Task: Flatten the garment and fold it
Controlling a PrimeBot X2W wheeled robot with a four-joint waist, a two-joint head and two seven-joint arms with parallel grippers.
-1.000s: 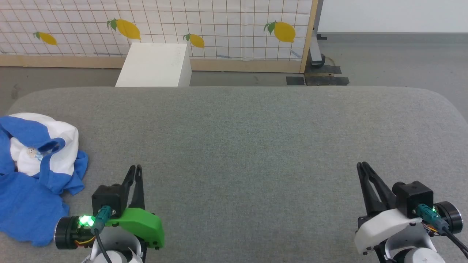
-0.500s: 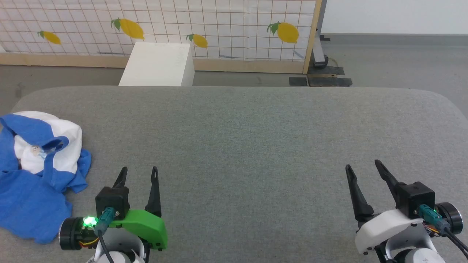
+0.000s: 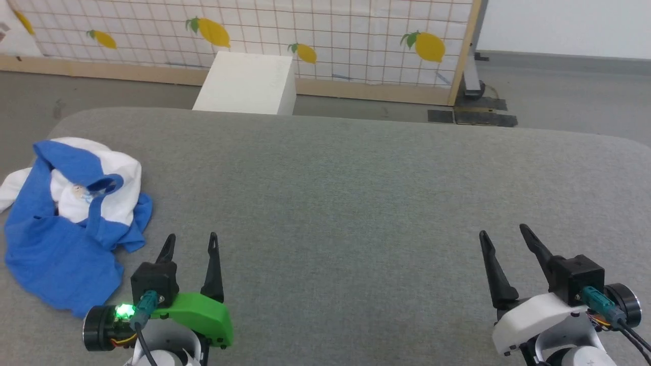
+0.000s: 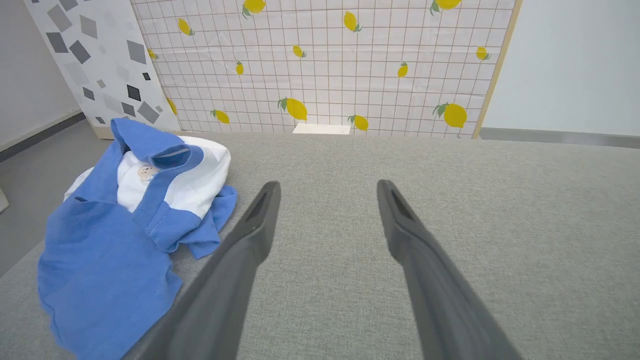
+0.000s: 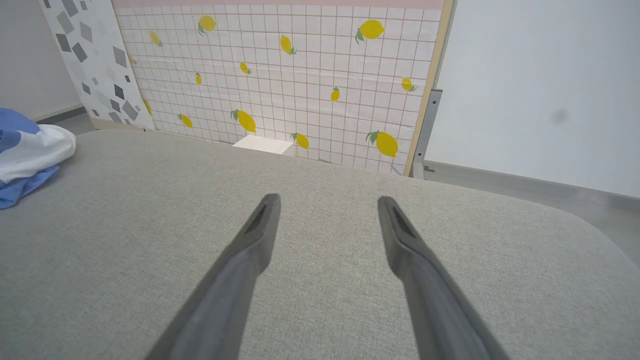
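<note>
- Head view: I see the shirt [image 3: 71, 239] crumpled in a heap at the left end of the gray tabletop [image 3: 330, 203]. My left gripper [image 3: 193, 236] is near it with its fingers spread and empty. My right gripper [image 3: 502, 230], well apart at the lower right, is spread too.
- Left wrist view: the shirt [image 4: 110, 260] lies left of the parted fingers, not touching them.
- Right wrist view: the shirt [image 5: 25, 150] shows at the far left edge.

The garment [image 3: 56, 249] is just crumpled on the bench [image 3: 330, 193], far left; left end effector [image 3: 191, 236] and right end effector [image 3: 502, 230] both gape wide, empty.
</note>
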